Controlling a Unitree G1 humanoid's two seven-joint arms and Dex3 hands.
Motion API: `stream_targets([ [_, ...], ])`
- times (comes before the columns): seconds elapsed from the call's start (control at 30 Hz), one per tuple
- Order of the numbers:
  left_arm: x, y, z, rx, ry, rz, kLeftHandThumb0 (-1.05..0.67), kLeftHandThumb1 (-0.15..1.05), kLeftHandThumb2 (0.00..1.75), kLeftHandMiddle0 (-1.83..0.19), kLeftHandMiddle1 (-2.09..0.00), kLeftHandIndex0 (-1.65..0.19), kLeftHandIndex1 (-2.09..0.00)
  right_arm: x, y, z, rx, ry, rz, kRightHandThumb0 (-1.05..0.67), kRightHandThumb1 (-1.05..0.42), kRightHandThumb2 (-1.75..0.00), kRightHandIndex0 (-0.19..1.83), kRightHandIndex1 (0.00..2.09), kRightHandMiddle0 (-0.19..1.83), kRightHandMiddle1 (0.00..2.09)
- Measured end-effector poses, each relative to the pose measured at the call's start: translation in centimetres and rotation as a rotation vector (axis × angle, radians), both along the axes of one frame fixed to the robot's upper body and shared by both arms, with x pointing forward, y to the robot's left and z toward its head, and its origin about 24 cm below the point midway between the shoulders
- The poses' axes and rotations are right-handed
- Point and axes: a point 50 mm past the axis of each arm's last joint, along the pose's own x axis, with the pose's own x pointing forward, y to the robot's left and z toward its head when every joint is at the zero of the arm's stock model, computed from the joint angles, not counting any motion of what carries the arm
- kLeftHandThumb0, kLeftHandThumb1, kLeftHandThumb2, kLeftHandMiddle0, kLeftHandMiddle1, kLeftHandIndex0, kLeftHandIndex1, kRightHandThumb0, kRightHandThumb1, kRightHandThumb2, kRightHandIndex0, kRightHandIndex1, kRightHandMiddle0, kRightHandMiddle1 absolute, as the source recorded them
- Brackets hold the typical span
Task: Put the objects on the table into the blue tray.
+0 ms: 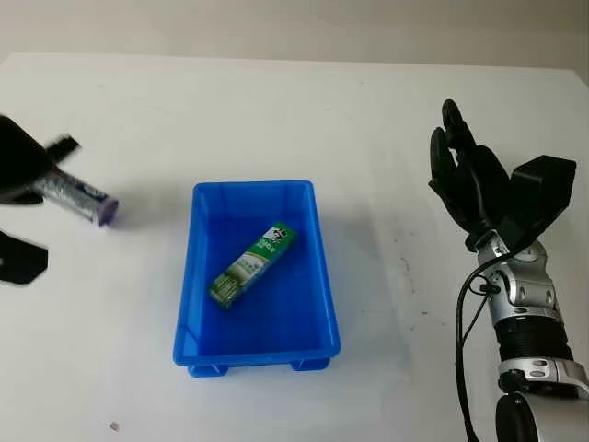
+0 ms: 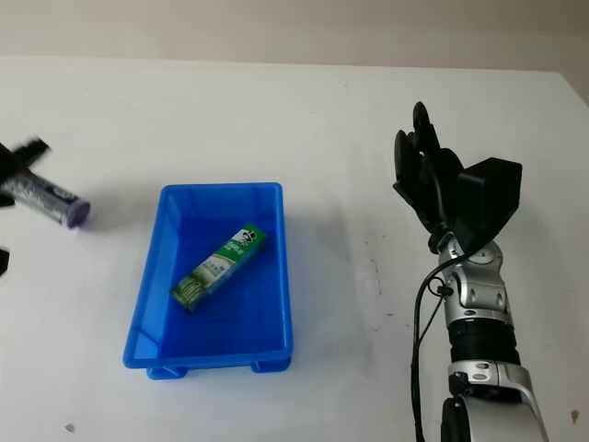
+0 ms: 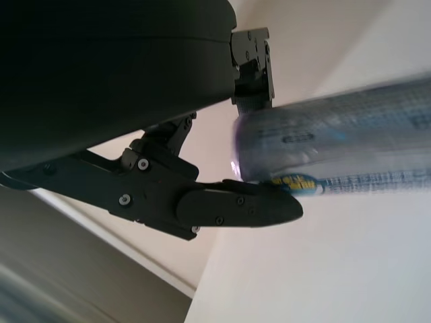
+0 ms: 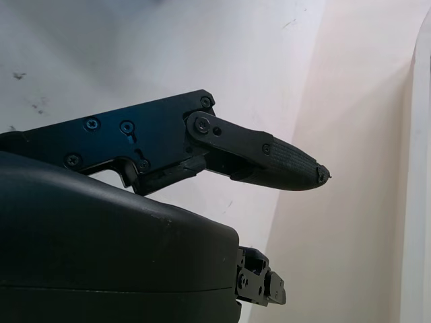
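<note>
My left hand [image 1: 18,166] fingers [image 3: 236,205] are closed around the silvery tube [image 1: 78,195] at the frame's left edge. My right hand [image 1: 469,180] hangs open at right. The blue tray [image 1: 189,276] sits centre, green box [image 1: 253,264] inside. I judge this the carrying step; next, swing the tube over the tray and release.

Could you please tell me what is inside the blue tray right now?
A green box lies diagonally on the tray floor; the floor under it is hidden. The left hand holds a purple tube outside, left of the tray.
</note>
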Motion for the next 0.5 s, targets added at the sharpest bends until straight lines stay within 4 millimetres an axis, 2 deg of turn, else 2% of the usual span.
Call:
stream_targets([
  [0.07, 0.2, -0.3, 0.8, -0.053, -0.045, -0.002, -0.45, 1.05, 0.37, -0.56, -2.09, -0.24, -2.09, 0.0, 0.0, 0.0, 0.000, -0.001, 0.002, -0.65, -1.05, -0.71, -0.19, 0.00, -0.19, 0.00],
  [0.2, 0.8, -1.8, 1.6, -0.181, -0.112, -0.069, -0.43, 1.05, 0.38, -0.56, -2.09, -0.29, -2.09, 0.0, 0.0, 0.0, 0.000, 0.003, 0.005, -0.63, -1.05, -0.72, -0.19, 0.00, -0.19, 0.00],
  [0.3, 1.3, -2.8, 1.4, -0.233, -0.128, -0.111, -0.43, 1.05, 0.34, -0.65, -2.09, -0.31, -2.09, 0.1, 0.1, 0.0, -0.001, 0.002, 0.006, -0.62, -1.05, -0.74, -0.19, 0.00, -0.19, 0.00],
  [0.5, 1.3, -3.6, 0.5, -0.353, -0.151, -0.171, -0.42, 1.05, 0.39, -0.65, -2.09, -0.31, -2.09, 0.1, 0.1, 0.0, 0.000, 0.001, 0.003, -0.64, -1.05, -0.74, -0.19, 0.00, -0.19, 0.00],
])
